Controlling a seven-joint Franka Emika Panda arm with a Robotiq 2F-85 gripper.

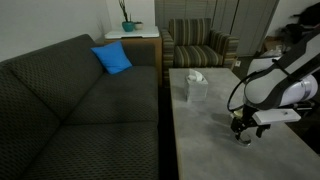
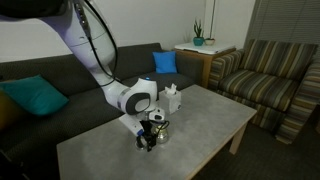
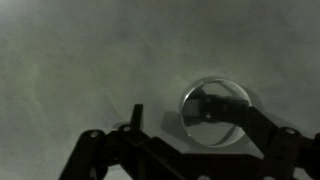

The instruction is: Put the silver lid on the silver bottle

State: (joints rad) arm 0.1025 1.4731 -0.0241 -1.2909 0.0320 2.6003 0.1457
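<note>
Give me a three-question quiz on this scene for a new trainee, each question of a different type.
1. True or false: the gripper hangs high above the tissue box.
2. Multiple choice: in an exterior view, the pillow on the couch is A) red, B) blue, C) white.
3. Fill in the blank: the tissue box stands on the ____.

Key
1. False: the gripper is low over the table, next to the silver bottle.
2. B.
3. table.
</note>
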